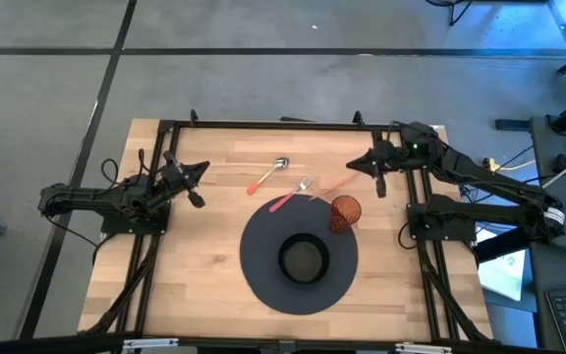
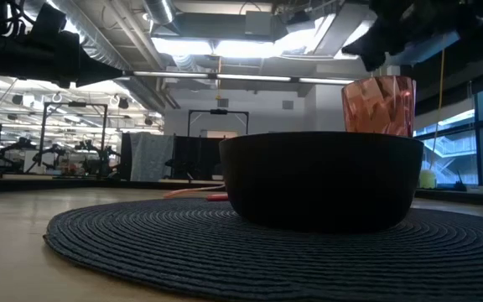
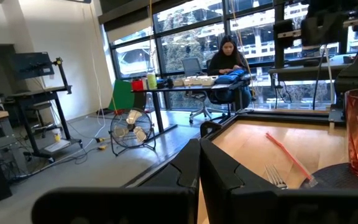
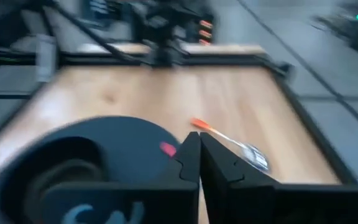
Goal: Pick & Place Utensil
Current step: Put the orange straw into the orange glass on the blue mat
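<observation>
An orange-handled spoon [image 1: 268,175] lies flat on the wooden table, also in the right wrist view as the spoon [image 4: 232,142]. A red-handled fork [image 1: 293,195] rests with its handle end on the mat's far edge; its tines [image 3: 275,176] show in the left wrist view. A thin pink utensil [image 1: 337,187] lies beside an orange glass [image 1: 345,211]. My left gripper [image 1: 193,183] hovers shut at the table's left, left of the spoon. My right gripper [image 1: 369,175] hovers shut at the far right, above the pink utensil's end. Both are empty.
A round dark woven mat [image 1: 258,265] fills the table's middle, with a black bowl [image 1: 303,258] on it. The orange glass [image 2: 378,105] stands at the mat's far right edge. Bare wood lies near left and far middle. A person sits at a desk far behind.
</observation>
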Tool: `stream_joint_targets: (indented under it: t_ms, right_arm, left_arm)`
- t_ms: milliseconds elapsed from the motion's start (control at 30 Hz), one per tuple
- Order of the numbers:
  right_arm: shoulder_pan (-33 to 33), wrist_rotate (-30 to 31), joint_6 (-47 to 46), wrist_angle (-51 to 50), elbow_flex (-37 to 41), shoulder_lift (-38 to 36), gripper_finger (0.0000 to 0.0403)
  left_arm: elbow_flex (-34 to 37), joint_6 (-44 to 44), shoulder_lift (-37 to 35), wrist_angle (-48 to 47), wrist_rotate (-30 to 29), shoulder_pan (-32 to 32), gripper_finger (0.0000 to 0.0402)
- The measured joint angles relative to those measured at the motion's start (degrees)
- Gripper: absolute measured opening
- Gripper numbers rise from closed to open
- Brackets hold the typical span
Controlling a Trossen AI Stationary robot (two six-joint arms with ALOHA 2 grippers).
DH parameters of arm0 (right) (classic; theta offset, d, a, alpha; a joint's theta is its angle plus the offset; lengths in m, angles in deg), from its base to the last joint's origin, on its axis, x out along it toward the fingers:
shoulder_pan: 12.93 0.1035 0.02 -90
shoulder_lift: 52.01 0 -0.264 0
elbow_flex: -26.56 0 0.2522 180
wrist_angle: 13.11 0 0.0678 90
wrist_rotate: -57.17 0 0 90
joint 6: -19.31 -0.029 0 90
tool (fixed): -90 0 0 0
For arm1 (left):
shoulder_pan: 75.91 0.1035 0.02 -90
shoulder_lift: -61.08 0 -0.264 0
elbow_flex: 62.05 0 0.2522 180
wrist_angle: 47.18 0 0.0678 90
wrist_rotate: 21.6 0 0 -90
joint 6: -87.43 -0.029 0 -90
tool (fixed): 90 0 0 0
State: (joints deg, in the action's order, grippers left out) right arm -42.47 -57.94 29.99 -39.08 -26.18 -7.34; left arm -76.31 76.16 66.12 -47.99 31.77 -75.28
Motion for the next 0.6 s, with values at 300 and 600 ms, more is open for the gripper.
stream_joint_targets:
  t_ms: [300, 600]
  right_arm:
    - [-0.01, 20.37, -1.4, -12.08, -0.02, 0.79, 0.0003]
    - [-0.63, 32.39, -2.98, -18.09, -0.02, 7.62, 0.0002]
  left_arm:
    - [0.0, 0.0, 0.0, 0.02, 0.0, 0.01, 0.0003]
    - [0.0, 0.01, 0.0, 0.04, -0.01, -0.01, 0.0003]
